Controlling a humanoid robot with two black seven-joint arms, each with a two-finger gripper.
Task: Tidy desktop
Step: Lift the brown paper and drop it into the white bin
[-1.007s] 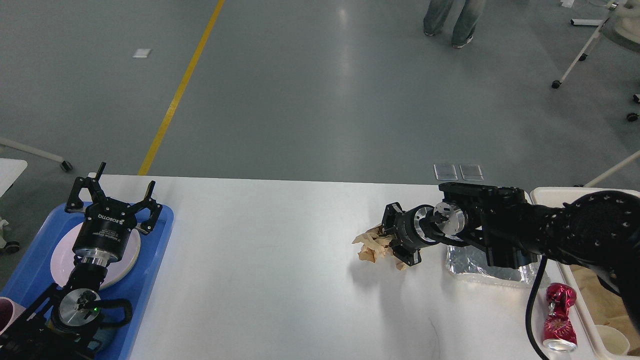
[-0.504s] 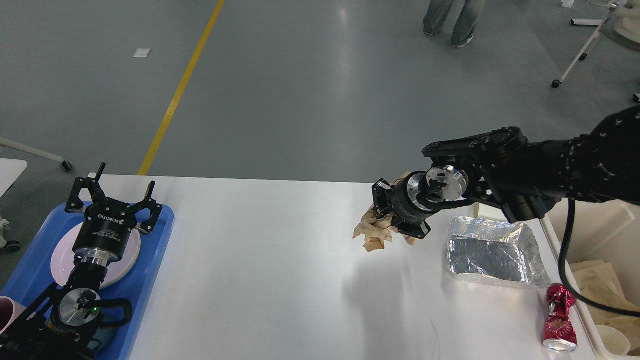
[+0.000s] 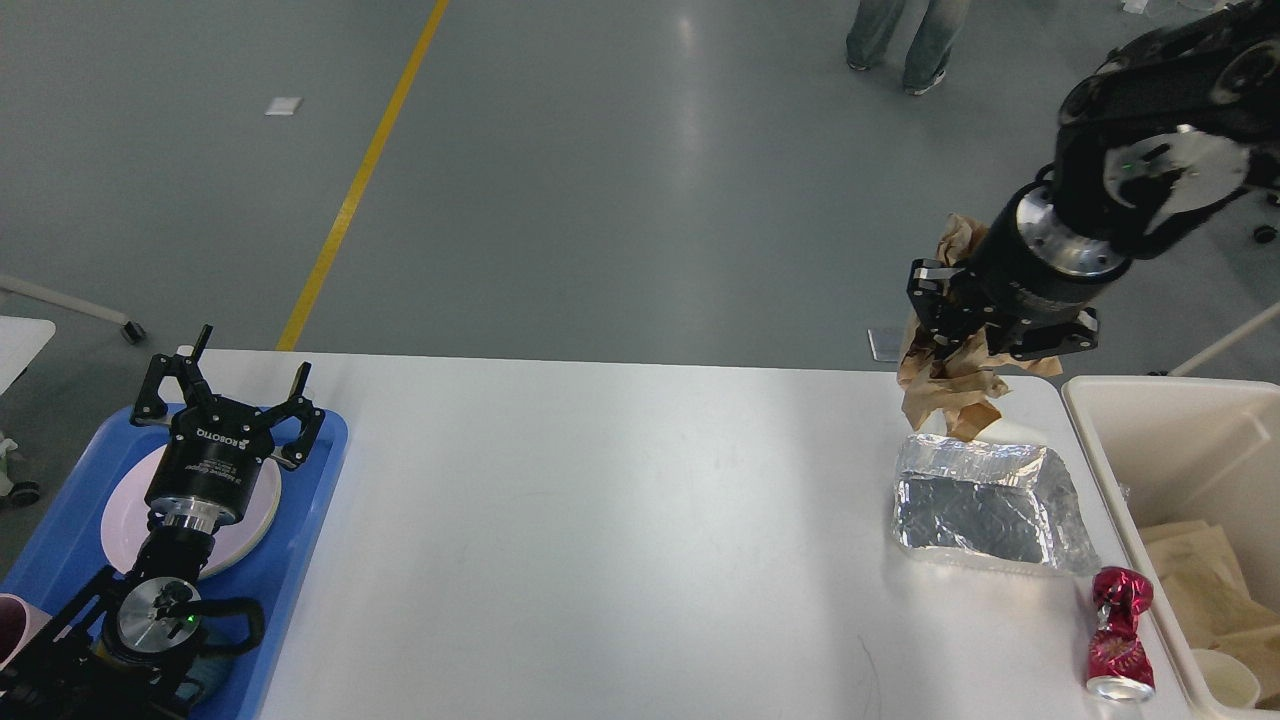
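The white desktop fills the lower view. My right gripper is shut on a crumpled brown paper wad and holds it in the air above the desktop's far right, over a crumpled silver foil tray. A crushed red can lies at the right edge near the front. My left gripper is open and empty above a white plate on the blue tray at the left.
A beige bin stands off the desktop's right edge, holding brown paper and a paper cup. A pink cup sits at the tray's near left. A person's legs stand on the grey floor beyond.
My right gripper has lifted the paper wad off the desktop and carried it up and to the right, towards the bin. The left arm has not moved.
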